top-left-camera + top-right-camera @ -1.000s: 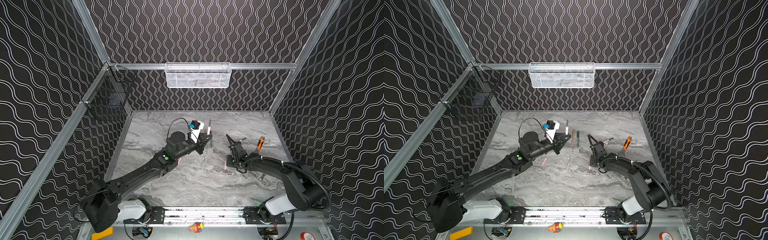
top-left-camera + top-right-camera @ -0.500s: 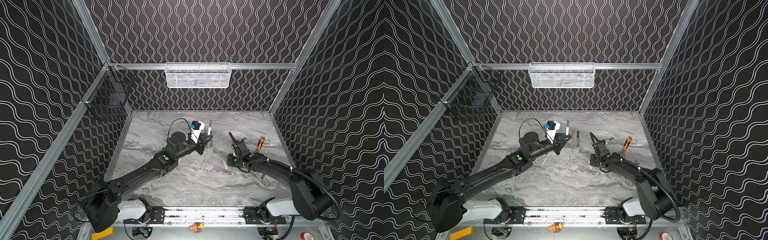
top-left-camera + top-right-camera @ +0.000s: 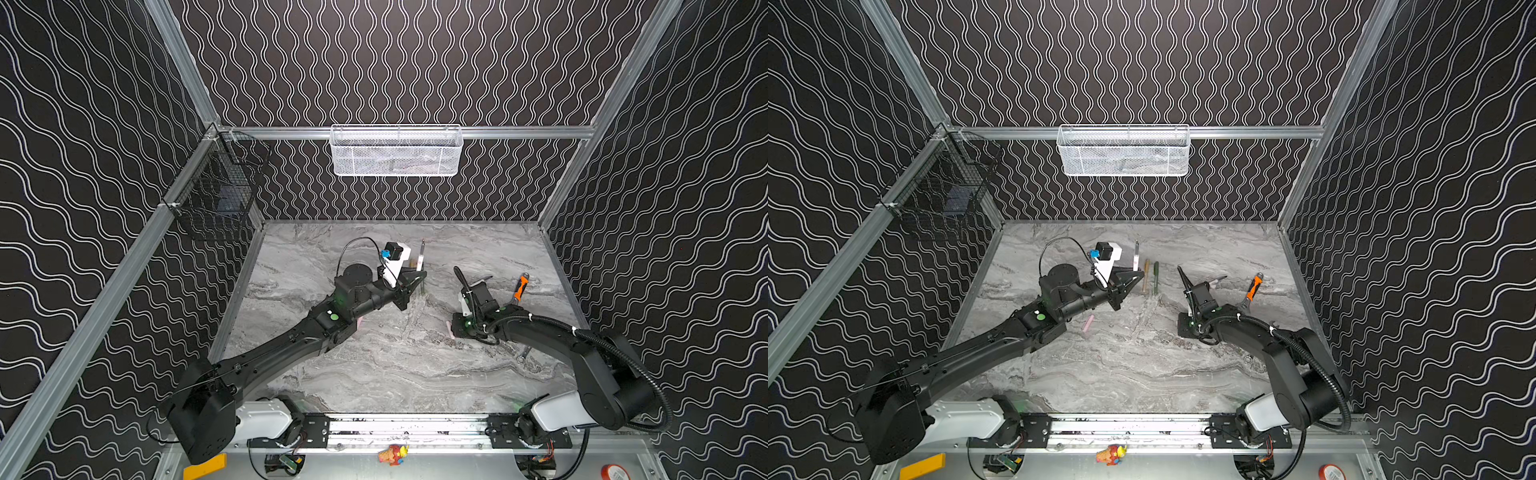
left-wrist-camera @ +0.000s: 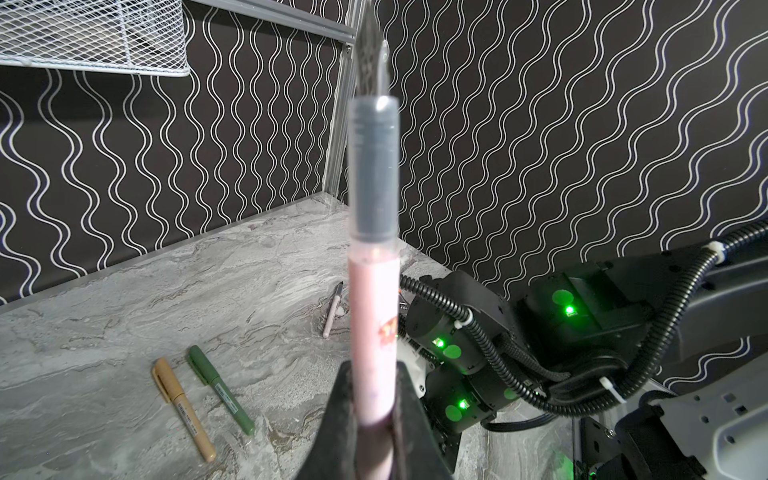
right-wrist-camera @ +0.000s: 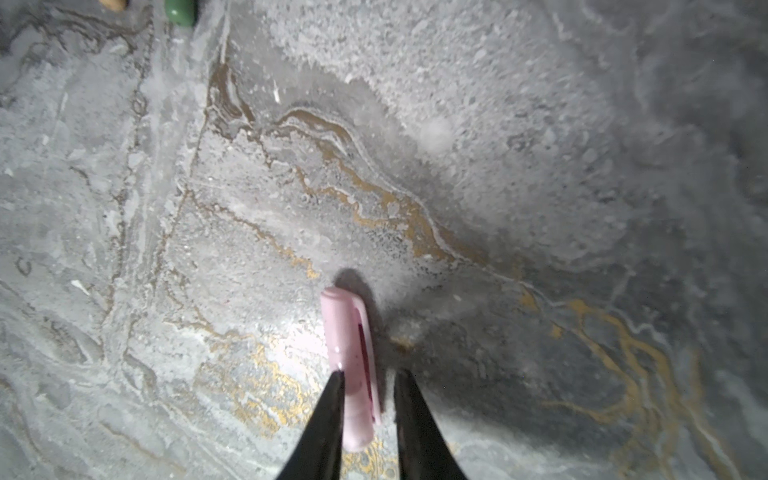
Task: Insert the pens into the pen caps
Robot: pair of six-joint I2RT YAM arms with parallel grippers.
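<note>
Grippers differ: the left gripper (image 4: pixel 374 376) is clamped on a pink pen (image 4: pixel 374 316) that runs up the middle of the frame. The right gripper (image 5: pixel 368 376), at bottom centre, straddles a pink cap (image 5: pixel 347 332) lying on the table (image 5: pixel 540 166), jaws slightly apart, one finger touching it. A tan pen (image 4: pixel 183 409) and a green pen (image 4: pixel 220 395) lie at lower left.

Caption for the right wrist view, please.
Right gripper straddles a pink pen cap lying on the marble table.
</note>
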